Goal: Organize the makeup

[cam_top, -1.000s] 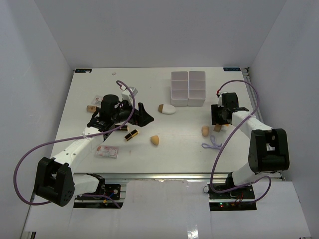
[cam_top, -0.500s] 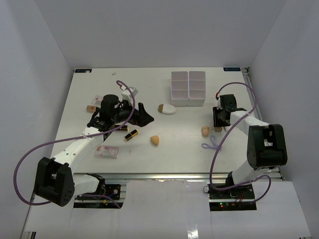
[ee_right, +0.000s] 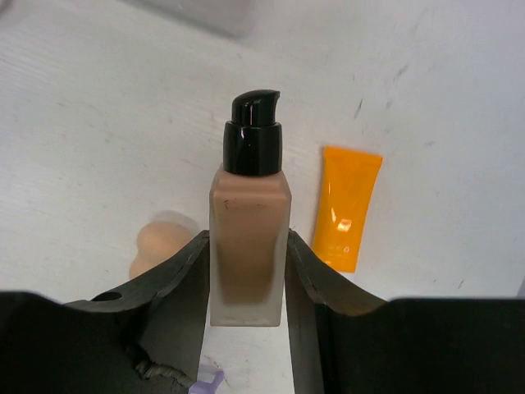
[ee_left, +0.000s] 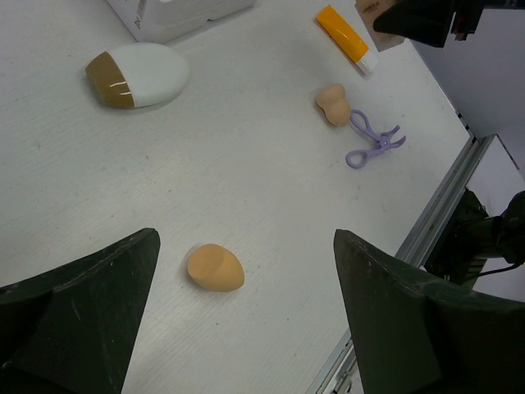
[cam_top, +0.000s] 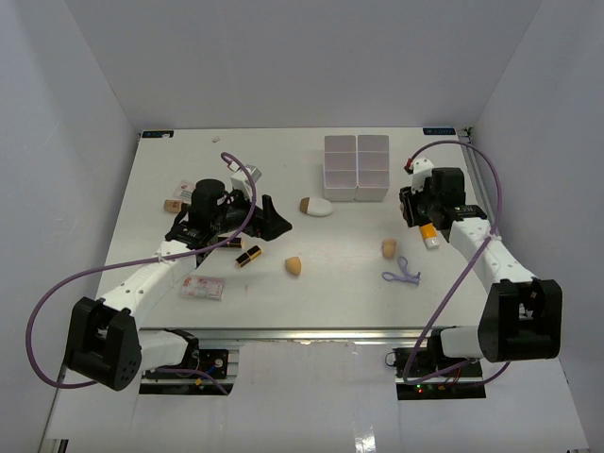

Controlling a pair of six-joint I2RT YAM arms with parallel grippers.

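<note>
My right gripper [ee_right: 248, 246] is shut on a tan foundation bottle [ee_right: 248, 246] with a black pump cap, held above the table near the white box [cam_top: 357, 167]. Below it lie an orange-white tube [ee_right: 347, 208], a tan sponge [ee_right: 157, 244] and a purple loop [cam_top: 403, 274]. My left gripper [ee_left: 246, 242] stands open over the table's middle, with nothing between its fingers. A second tan sponge [ee_left: 215, 268] lies just below it. The white oval piece with a brown tip [ee_left: 138, 75] lies farther back. A black-and-gold lipstick [cam_top: 248, 256] lies beside the left arm.
A pink-and-white packet [cam_top: 202, 288] lies near the front left. A small tan item [cam_top: 173, 204] sits at the far left, behind the left wrist. The table's front rail [ee_left: 443, 213] runs close to the purple loop.
My right gripper has closed on the foundation bottle and lifted it up and back toward the box. The orange-white tube now shows below it. The left arm has not moved.
</note>
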